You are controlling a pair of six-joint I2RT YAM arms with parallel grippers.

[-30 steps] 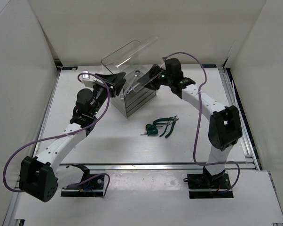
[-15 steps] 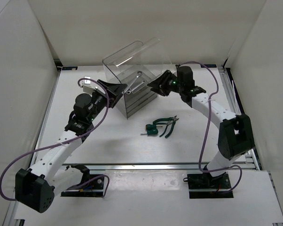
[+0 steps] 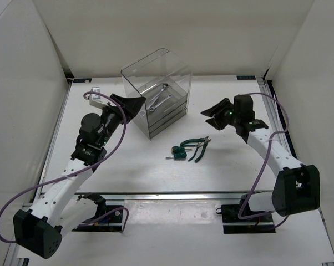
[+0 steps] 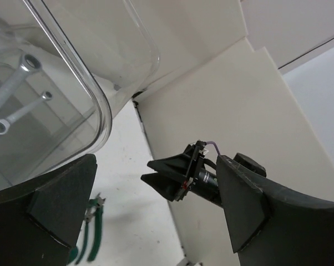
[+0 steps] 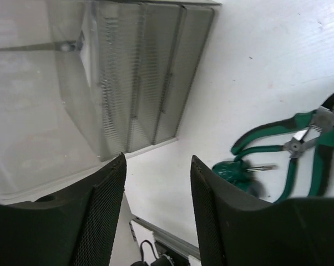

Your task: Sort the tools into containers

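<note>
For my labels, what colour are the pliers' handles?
Dark green handles on the pliers; clearest in right wrist view.

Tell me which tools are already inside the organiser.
The two silver wrenches, seen through the wall of the clear organiser. The green-handled pliers and screwdrivers lie outside it on the table.

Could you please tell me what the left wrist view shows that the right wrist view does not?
Only the left wrist view shows the right gripper, open, and plainly two wrenches inside the clear organiser. Only the right wrist view shows the organiser's stacked drawers and a green-handled screwdriver. Both show the organiser, the pliers and the white table.
</note>
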